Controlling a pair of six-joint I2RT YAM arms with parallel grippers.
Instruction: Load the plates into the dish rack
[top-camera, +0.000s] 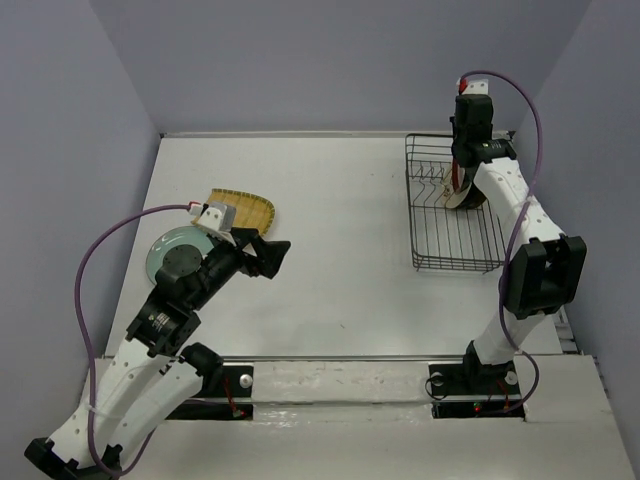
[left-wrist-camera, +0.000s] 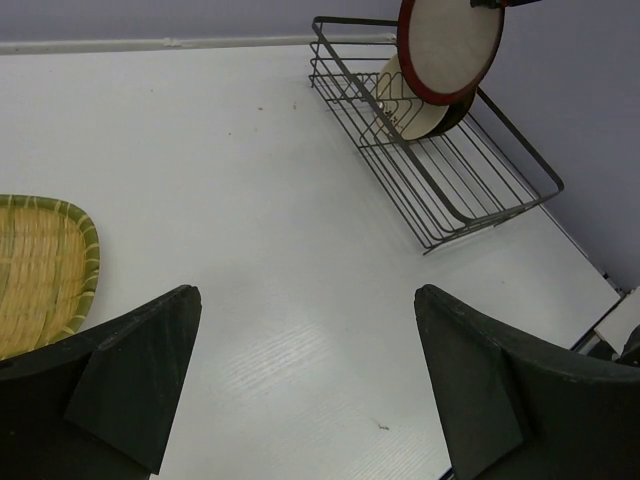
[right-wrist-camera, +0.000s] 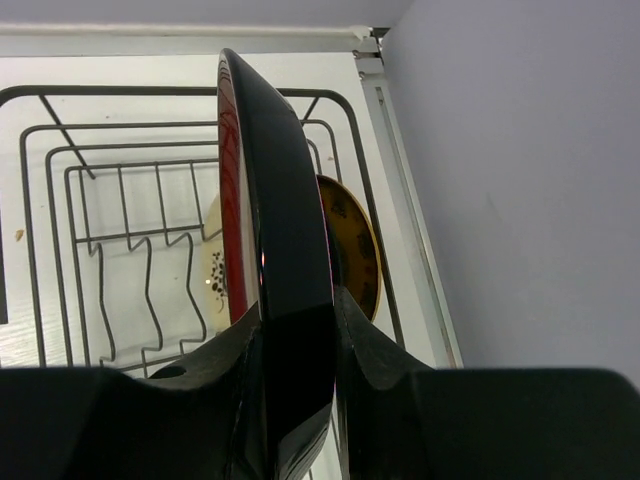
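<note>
My right gripper (right-wrist-camera: 295, 350) is shut on the edge of the dark-red-rimmed beige plate (right-wrist-camera: 280, 220) and holds it upright over the far end of the black wire dish rack (right-wrist-camera: 100, 180). The plate also shows in the left wrist view (left-wrist-camera: 450, 40). A cream plate with a dark mark (right-wrist-camera: 213, 275) and a small patterned yellow plate (right-wrist-camera: 350, 245) stand in the rack behind it. My left gripper (left-wrist-camera: 310, 380) is open and empty above the table. The yellow ribbed fan-shaped plate (top-camera: 245, 208) and the pale green plate (top-camera: 165, 250) lie at the left, the green one partly under my left arm.
The rack (top-camera: 455, 210) stands at the right, close to the right wall. Its near slots hold only bare tines. The purple walls close in the table at the back and on both sides.
</note>
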